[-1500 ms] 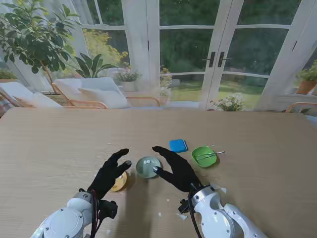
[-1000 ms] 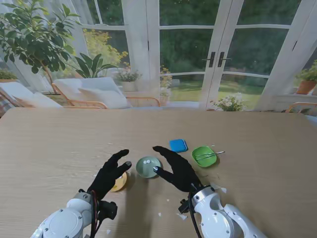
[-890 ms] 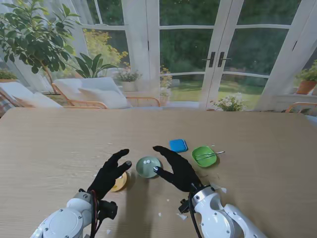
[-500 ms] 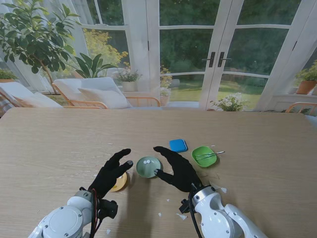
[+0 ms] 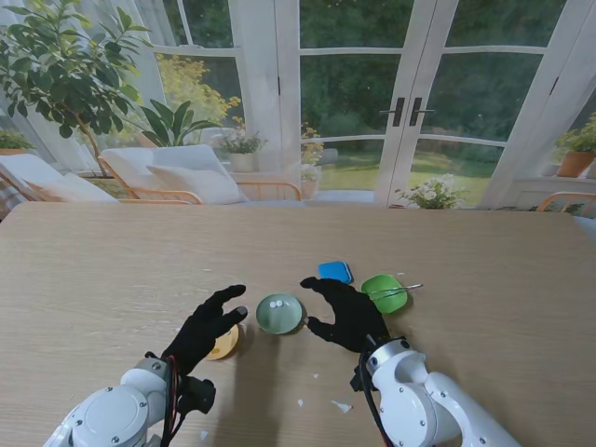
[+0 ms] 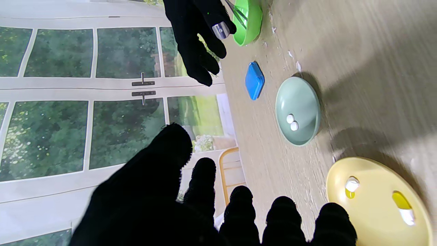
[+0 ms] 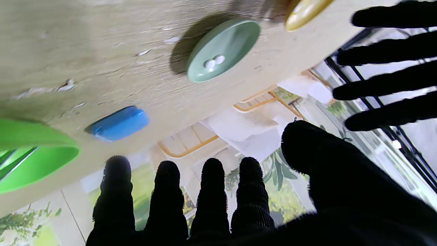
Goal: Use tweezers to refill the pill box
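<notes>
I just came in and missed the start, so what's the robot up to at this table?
It is set up to refill a pill box using tweezers, but nothing is picked up yet. Both gloved hands, the left hand and the right hand, hover open over the table. Between them sits a pale green dish with two white pills. The tweezers lie in the bright green bowl beside the right hand, with the blue pill box just beyond. A yellow dish sits under the left hand.

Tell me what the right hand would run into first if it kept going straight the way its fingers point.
Probably the blue pill box. The right hand is open above the table, fingers aimed away from me, between the pale green dish and the bright green bowl. Height is unclear, so it might pass over the box.
</notes>
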{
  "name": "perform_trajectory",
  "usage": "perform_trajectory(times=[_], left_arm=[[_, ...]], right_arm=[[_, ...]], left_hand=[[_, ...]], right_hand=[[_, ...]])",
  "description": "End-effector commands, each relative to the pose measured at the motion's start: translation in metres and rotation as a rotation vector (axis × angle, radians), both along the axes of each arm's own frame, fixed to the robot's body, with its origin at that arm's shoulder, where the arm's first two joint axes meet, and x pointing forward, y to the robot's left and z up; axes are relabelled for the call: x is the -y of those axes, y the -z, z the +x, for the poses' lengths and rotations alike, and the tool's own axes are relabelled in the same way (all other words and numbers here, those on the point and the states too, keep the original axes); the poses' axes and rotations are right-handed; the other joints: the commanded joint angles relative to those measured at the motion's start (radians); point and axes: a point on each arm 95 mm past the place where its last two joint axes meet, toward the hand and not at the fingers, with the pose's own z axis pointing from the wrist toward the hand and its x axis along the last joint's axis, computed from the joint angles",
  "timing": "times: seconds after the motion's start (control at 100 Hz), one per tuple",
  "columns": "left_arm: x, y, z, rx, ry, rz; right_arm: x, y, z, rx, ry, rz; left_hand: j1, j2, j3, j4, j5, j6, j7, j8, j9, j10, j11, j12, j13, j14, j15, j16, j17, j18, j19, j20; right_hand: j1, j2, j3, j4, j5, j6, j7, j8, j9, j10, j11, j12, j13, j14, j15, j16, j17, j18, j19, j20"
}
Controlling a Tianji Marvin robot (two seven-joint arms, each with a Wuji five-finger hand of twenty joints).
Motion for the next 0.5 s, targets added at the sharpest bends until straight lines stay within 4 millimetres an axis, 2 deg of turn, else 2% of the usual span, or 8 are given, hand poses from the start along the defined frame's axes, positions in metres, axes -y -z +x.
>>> perform_trajectory(times=[0.0,0.2,0.23,0.49], left_arm=[[0.002,-0.002,0.0,-0.011,0.021,-0.002],[0.002,-0.003,0.002,-0.017,0.032,0.021],[0.002,-0.004,0.003,-0.016,0.031,0.022],[0.005,-0.006,0.001,0.004,0.043,0.034]], right_arm=[[0.012,-0.01,0.018,0.013,0.02,-0.028],[0.032,-0.017,0.06,0.009,0.027,-0.134],[0.033,-0.017,0.065,0.006,0.027,-0.146],[0.042,-0.012,0.11,-0.01,0.004,-0.284]], left_hand=[[0.004,-0.019,0.008,0.009,0.013,-0.003,0.011,0.008,-0.004,-0.004,0.013,0.018,-0.013,-0.007,0.0,0.002,-0.001,-0.008,-0.019,-0.022],[0.003,-0.02,0.01,0.008,0.016,-0.008,0.006,0.007,-0.005,-0.004,0.011,0.027,-0.013,-0.007,-0.001,0.003,-0.001,-0.009,-0.02,-0.025],[0.003,-0.02,0.01,0.008,0.016,-0.008,0.005,0.007,-0.005,-0.004,0.011,0.028,-0.013,-0.006,-0.001,0.003,-0.001,-0.009,-0.02,-0.026],[0.002,-0.018,0.01,0.007,0.011,-0.01,0.004,0.008,-0.005,-0.003,0.009,0.034,-0.013,-0.005,0.0,0.007,-0.001,-0.008,-0.019,-0.029]], right_hand=[[-0.026,-0.026,0.011,-0.053,0.026,0.01,0.016,0.017,0.017,-0.008,0.041,0.014,0.027,-0.029,0.014,0.011,0.014,-0.005,0.019,0.009],[-0.03,-0.02,0.017,-0.068,0.032,0.003,0.028,0.018,0.031,-0.013,0.068,0.024,0.047,-0.031,0.036,0.019,0.029,-0.009,0.059,0.003],[-0.03,-0.019,0.018,-0.069,0.052,-0.001,0.036,0.02,0.032,-0.012,0.068,0.024,0.049,-0.031,0.037,0.019,0.029,-0.007,0.062,0.002],[-0.034,-0.02,0.027,-0.071,0.021,-0.012,0.023,0.011,0.038,-0.015,0.069,0.023,0.059,-0.029,0.046,0.023,0.033,-0.007,0.085,-0.01]])
